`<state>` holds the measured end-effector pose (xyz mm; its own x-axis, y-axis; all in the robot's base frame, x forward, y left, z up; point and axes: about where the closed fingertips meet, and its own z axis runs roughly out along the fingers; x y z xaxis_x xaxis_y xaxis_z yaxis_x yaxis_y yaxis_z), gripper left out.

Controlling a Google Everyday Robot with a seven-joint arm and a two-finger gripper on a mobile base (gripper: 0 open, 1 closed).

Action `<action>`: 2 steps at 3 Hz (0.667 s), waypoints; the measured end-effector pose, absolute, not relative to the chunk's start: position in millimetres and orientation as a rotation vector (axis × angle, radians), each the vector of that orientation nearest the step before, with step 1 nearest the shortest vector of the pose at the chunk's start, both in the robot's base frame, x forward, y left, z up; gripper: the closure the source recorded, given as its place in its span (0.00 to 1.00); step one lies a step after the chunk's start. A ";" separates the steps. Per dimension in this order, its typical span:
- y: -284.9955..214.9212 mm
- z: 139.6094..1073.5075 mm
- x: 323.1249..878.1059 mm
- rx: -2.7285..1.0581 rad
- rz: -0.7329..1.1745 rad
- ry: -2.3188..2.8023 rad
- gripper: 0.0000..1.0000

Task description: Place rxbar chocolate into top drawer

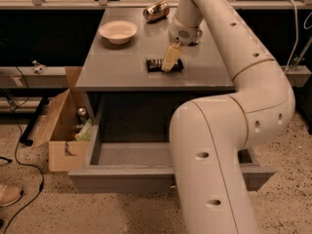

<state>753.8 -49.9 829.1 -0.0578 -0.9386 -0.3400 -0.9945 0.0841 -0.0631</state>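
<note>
While the gripper [170,58] is held tip-down on the chocolate bar [165,65], lying flat on the cabinet top [122,67] | jaw opening: cannot be told | drawer [126,155] open below | risk: the thin bar could be pushed aside or dropped short.

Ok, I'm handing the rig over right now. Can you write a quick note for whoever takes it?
Gripper: down at the table, right over the rxbar chocolate; a grasp cannot be confirmed.
Rxbar chocolate: lying flat on the table towards its front edge, partly hidden by the gripper.
Top drawer: pulled open below the table.
Done: drawer open, gripper at the bar.
Left: secure the bar, lift it, bring it down into the drawer, release.
Keep clear of the bowl and the can further back.
</note>
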 end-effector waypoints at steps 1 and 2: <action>-64.4 858.3 748.8 -1.854 0.291 2.003 0.98; -77.8 893.0 732.7 -1.786 0.332 1.911 1.00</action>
